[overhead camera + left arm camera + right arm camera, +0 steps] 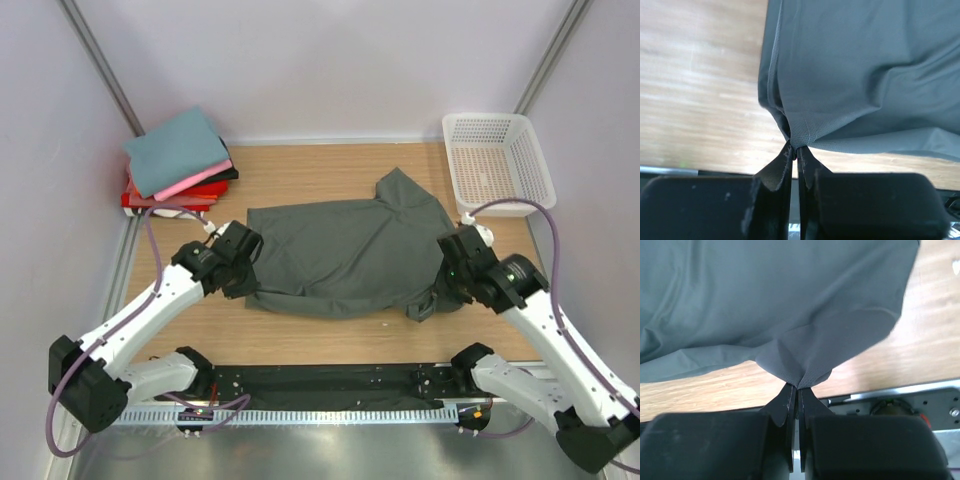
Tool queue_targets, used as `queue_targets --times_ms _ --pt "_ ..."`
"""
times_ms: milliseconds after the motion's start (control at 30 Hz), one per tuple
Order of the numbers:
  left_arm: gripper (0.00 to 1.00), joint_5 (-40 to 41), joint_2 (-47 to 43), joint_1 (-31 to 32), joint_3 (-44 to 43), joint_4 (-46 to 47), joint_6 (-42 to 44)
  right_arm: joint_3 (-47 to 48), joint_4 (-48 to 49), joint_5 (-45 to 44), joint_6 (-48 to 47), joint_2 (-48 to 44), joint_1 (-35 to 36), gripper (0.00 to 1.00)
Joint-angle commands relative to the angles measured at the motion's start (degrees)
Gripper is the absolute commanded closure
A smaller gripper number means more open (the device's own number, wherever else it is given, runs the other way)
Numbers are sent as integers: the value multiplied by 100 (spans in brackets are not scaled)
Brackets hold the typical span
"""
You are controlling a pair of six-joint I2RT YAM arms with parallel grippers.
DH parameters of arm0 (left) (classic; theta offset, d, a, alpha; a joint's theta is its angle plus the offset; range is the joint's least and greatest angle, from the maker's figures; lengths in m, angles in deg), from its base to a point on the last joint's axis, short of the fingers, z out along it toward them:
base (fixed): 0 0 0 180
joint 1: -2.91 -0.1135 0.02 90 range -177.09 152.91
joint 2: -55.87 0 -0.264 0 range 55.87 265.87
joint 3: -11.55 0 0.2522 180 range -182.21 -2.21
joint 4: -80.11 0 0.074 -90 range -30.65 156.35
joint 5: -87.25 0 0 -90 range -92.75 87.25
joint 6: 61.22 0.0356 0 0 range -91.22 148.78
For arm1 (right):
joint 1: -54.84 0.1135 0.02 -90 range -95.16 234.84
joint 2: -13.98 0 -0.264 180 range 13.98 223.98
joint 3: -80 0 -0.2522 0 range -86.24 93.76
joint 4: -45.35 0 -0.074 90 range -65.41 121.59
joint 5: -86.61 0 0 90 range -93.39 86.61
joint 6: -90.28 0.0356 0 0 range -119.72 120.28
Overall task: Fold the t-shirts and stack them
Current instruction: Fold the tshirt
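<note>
A dark grey-green t-shirt [345, 255] lies spread across the middle of the wooden table. My left gripper [243, 268] is shut on its left edge; the left wrist view shows the cloth [860, 70] pinched at the fingertips [795, 149] and lifted slightly. My right gripper [452, 272] is shut on its right edge; the right wrist view shows the cloth [780, 305] bunched into the closed tips [799, 387]. A stack of folded shirts sits at the back left: teal-blue [175, 150] on top, then pink [205, 180], black [228, 175] and red [165, 200].
A white plastic lattice basket [497, 160] stands at the back right corner. Pale walls enclose the table on three sides. A black rail with the arm bases [330, 385] runs along the near edge.
</note>
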Motion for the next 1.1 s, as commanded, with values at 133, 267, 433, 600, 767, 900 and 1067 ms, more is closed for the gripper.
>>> queue_targets --times_ms 133,267,433,600,767,900,1067 --pt "93 -348 988 -750 -979 218 1069 1381 640 -376 -1207 1492 21 98" --pt "94 -603 1524 -1172 -1453 281 1394 1698 930 -596 -1646 2285 12 98" --pt "94 -726 2157 -1551 -1893 377 1693 1997 1326 -799 -2015 3243 -207 98" --pt "91 -674 3168 -1815 -2525 343 1869 2225 1818 -878 -2218 4272 -795 81" --pt "41 -595 3723 -1850 -3027 175 1896 2760 1810 -1624 -2209 5089 -1296 12" --pt "28 -463 3059 -1824 -2844 193 1773 2824 1677 -1959 -2104 4812 -1350 4" --pt "27 -769 2028 -1754 -1466 578 1378 1492 2159 -977 -1692 3466 -1367 1"
